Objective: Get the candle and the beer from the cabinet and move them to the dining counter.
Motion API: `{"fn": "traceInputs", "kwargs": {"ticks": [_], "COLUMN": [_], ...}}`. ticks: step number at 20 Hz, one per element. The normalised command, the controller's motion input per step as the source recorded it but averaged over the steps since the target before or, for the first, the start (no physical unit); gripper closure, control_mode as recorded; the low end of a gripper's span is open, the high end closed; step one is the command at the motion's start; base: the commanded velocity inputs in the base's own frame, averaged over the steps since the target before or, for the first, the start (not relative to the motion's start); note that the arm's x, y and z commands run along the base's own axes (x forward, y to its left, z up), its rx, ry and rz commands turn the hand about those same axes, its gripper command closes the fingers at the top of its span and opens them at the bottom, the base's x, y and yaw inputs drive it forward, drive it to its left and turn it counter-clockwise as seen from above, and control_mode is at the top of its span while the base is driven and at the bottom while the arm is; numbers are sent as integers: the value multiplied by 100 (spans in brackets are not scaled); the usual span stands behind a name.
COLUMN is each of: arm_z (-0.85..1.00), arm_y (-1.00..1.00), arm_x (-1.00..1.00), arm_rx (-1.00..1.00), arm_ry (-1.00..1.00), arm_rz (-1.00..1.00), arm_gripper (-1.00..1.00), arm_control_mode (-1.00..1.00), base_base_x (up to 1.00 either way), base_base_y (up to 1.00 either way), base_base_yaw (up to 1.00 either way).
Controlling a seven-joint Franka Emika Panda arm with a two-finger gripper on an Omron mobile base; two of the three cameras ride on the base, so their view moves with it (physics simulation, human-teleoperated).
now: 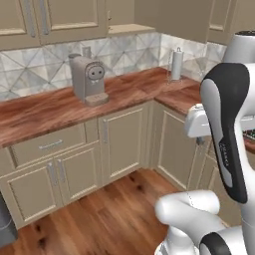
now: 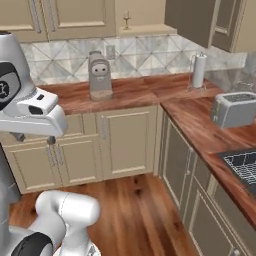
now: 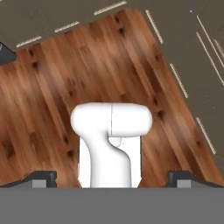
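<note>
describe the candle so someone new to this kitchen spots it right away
Start at the grey coffee machine on the wood counter and look up past the tile backsplash to the open cabinet shelf. The candle stands there: a thin white stick in a small goblet-shaped holder, the one small thing visible on that shelf.

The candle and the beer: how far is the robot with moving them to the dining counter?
Nothing looks done yet. The candle stands on the open shelf of the cabinet, above the coffee machine. I cannot make out the beer. The gripper is open, holds nothing and points down at the wood floor. Both pickups and both deliveries remain.
</note>
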Motion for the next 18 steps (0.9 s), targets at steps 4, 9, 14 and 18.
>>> {"fn": "traceInputs", "kwargs": {"ticks": [4, 9, 14, 18], "arm_z": [0, 0, 0, 0], "arm_y": [0, 0, 0, 0], "arm_x": [0, 0, 0, 0], "arm_rx": [0, 0, 0, 0], "arm_ry": [0, 0, 0, 0], "arm_rz": [0, 0, 0, 0], "arm_gripper": [-100, -100, -100, -100], "arm_control_mode": [100, 100, 100, 100], "base_base_x": [97, 100, 92, 87], "base_base_y": [-30, -31, -20, -5], "base_base_yaw": [27, 25, 24, 23]}}
